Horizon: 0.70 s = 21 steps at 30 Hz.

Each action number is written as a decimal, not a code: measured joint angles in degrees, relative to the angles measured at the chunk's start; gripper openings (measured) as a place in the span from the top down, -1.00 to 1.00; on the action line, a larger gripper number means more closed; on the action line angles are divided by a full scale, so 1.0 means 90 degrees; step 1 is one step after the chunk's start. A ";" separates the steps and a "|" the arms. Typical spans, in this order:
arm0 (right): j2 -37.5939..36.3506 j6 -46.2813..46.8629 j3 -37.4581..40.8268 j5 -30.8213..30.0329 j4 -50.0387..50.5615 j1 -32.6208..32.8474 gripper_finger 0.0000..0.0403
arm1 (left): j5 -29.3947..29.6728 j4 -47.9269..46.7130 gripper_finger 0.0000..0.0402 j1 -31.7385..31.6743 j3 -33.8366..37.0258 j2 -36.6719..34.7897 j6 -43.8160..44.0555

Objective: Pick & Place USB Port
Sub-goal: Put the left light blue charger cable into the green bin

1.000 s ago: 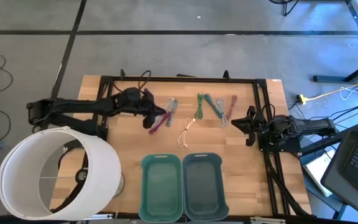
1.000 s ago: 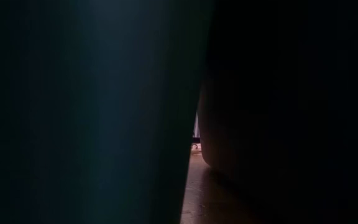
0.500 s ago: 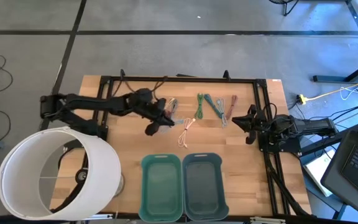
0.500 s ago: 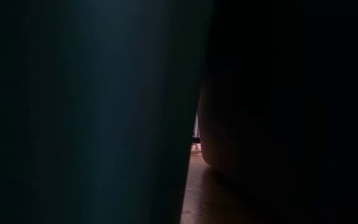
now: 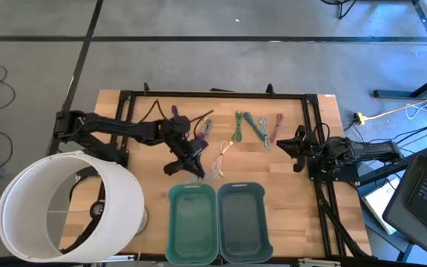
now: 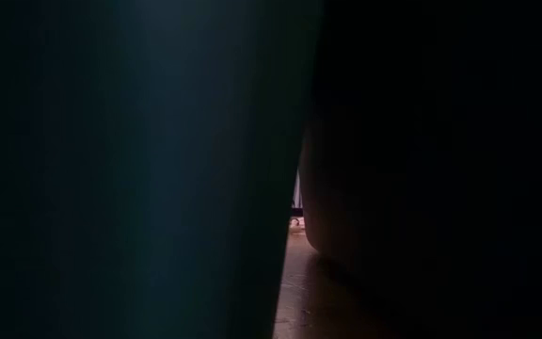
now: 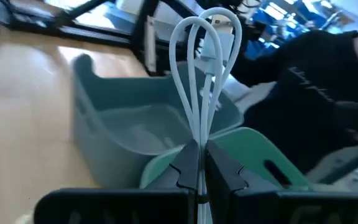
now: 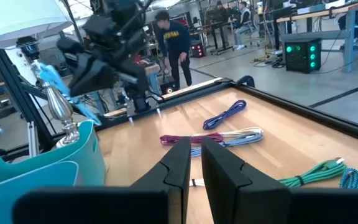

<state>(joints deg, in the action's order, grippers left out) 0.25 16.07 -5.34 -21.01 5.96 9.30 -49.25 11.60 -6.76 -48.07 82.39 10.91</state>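
My left gripper (image 5: 188,165) is moving near the far rim of the green tray (image 5: 193,215) and is shut on a looped white cable (image 7: 202,74). The grey-blue tray (image 5: 243,215) sits beside the green one on its right. More bundled cables lie flat on the wood farther back: a mixed one (image 5: 204,126), a pale one (image 5: 221,159), a green one (image 5: 239,126), a teal one (image 5: 259,127) and a red one (image 5: 276,126). My right gripper (image 5: 296,149) waits slightly open at the table's right side. My left gripper pinches the white cable's gathered strands (image 7: 199,140) between its two fingers (image 7: 185,168). The loops (image 7: 205,28) stick out past the fingertips, lifted clear of the table, with both trays beyond them in the left wrist view.
A large white lampshade (image 5: 65,206) fills the table's near left corner. A black frame (image 5: 213,94) rims the work area. In the low view the trays block all but a sliver of table (image 6: 294,273). People stand in the room behind (image 8: 176,46).
My left gripper has moved from the cables at the far side toward the near edge, still moving by the green tray's far rim, and has turned on the way. It has stayed shut throughout.
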 joint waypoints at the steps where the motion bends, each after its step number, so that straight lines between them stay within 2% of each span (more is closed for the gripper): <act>1: 0.0000 0.0000 0.0000 0.0001 0.0000 -0.0002 0.78 | 0.0003 0.0008 0.98 0.0104 -0.0001 0.0000 0.0052; 11: -0.0001 0.0005 0.0000 0.0002 0.0000 -0.0001 0.78 | 0.0095 -0.0290 0.98 0.1126 -0.0287 0.0000 -0.0053; 17: 0.0000 0.0003 0.0000 -0.0001 -0.0002 -0.0002 0.78 | 0.0873 -0.0871 0.98 0.1495 -0.0287 0.0000 -0.0836; 21: -0.0001 0.0002 0.0000 -0.0025 -0.0005 0.0000 0.78 | 0.1105 -0.1052 0.98 0.1544 -0.0287 0.0102 -0.1306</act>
<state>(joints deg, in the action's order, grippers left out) 0.24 16.09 -5.34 -21.23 5.91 9.30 -39.31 2.13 7.14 -50.65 83.31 -0.85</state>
